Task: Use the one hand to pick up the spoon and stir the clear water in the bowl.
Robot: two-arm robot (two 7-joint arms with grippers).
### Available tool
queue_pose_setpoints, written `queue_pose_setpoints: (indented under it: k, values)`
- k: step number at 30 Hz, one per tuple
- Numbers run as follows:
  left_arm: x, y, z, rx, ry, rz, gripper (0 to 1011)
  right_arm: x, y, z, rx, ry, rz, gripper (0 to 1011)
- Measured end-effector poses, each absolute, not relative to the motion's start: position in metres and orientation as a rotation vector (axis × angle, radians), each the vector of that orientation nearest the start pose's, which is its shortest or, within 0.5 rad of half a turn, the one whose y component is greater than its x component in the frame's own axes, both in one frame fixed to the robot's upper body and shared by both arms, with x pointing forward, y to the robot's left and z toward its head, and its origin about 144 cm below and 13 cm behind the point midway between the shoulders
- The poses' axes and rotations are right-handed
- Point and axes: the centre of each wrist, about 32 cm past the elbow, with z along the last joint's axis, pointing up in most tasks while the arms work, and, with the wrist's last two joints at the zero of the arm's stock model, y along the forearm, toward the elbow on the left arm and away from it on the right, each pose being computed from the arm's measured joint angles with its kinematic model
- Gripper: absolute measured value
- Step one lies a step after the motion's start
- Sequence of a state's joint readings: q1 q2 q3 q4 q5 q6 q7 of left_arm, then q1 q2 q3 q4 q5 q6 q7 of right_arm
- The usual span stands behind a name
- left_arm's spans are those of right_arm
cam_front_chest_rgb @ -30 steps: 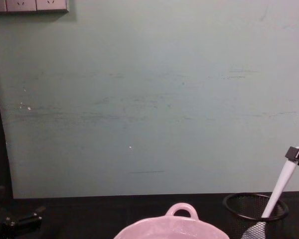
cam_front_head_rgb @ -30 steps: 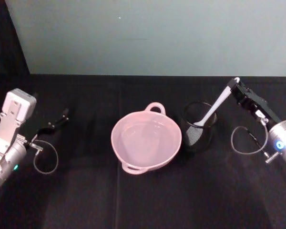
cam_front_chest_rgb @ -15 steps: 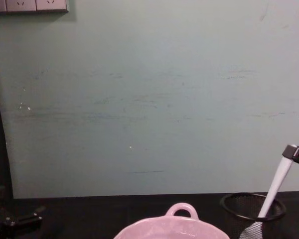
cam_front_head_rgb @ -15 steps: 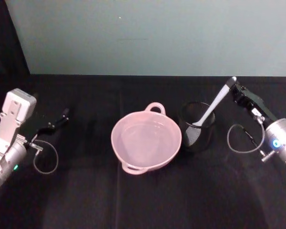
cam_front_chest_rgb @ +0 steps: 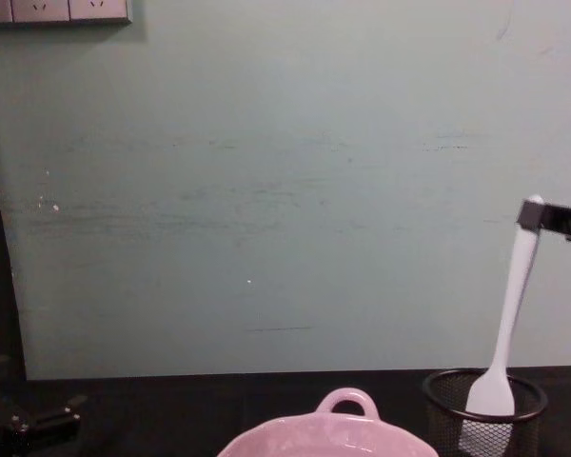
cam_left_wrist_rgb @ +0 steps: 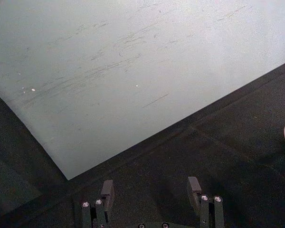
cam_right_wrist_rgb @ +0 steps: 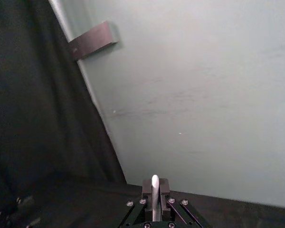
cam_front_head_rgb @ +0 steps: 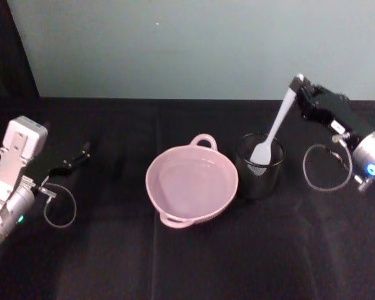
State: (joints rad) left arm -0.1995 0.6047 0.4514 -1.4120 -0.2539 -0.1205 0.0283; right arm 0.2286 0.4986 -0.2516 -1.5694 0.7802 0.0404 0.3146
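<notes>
Right gripper (cam_front_head_rgb: 298,85) is hanging above and to the right of the black mesh cup (cam_front_head_rgb: 260,179), its jaws pressing together on the handle tip of the spoon (cam_front_head_rgb: 274,124). In the right wrist view the spoon tip (cam_right_wrist_rgb: 154,194) is poking out between the two black fingers (cam_right_wrist_rgb: 147,188), pinched tight.

Spoon's long axis is running close to vertical. The handle end is pointing up and leaning a little toward the robot's right, the scoop end is pointing down. In the chest view the spoon (cam_front_chest_rgb: 510,303) is dangling from the right gripper (cam_front_chest_rgb: 544,217), with the scoop sitting at rim level of the mesh cup (cam_front_chest_rgb: 445,419) and its lower part showing behind the mesh, so the scoop is partly inside the cup. Spoon is well apart from the bowl.

The bowl (cam_front_head_rgb: 152,187) is sitting on the black table (cam_front_head_rgb: 112,262) just to the left of the mesh cup, nearly touching it, one loop handle pointing toward the wall. The clear water (cam_front_head_rgb: 190,182) is lying in it, barely showing. The bowl's far handle (cam_front_chest_rgb: 346,402) is peeking up at the bottom of the chest view.

Left gripper (cam_front_head_rgb: 81,154) is idling low at the table's left side, well apart from the bowl. Its fingers (cam_left_wrist_rgb: 107,192) are standing spread with nothing between them.
</notes>
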Motion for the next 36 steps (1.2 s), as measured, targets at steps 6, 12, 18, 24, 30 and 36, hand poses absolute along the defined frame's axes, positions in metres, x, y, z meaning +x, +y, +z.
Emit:
queue_pose_setpoints:
  k: [6,12,18,24,30,36]
  values:
    - [0.489,0.31,1.14,0.304,-0.285,1.248,1011,0.515,-0.299,1.251,0.131,0.02,-0.943,98]
    - [0.489,0.31,1.14,0.305,-0.285,1.248,1011,0.518,-0.297,1.277,0.083,-0.04,-0.901,98]
    - [0.489,0.31,1.14,0.304,-0.285,1.248,1011,0.522,-0.29,1.302,0.063,-0.068,-0.869,97]
    - [0.489,0.31,1.14,0.304,-0.285,1.248,1011,0.523,-0.283,1.321,0.049,-0.089,-0.843,98]
    - [0.489,0.31,1.14,0.305,-0.285,1.248,1011,0.523,-0.279,1.326,0.047,-0.096,-0.834,98]
    - [0.489,0.31,1.14,0.305,-0.285,1.248,1011,0.523,-0.28,1.326,0.047,-0.095,-0.836,97]
